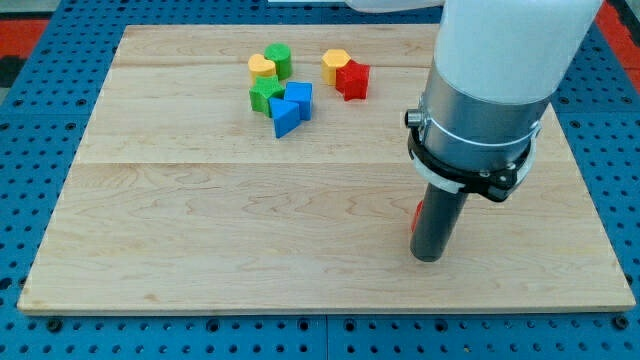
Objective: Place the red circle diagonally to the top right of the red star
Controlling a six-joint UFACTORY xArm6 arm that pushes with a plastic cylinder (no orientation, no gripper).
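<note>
My tip has no fingers to clench, only a rod resting on the worktop; it hides most of the red circle, touching it, well apart from the red star I must push toward

The wooden board carries a cluster of coloured blocks near the view's top.

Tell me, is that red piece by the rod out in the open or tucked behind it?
Mostly tucked behind. Only a red sliver shows at the view's left of my tip; its shape cannot be made out.
</note>
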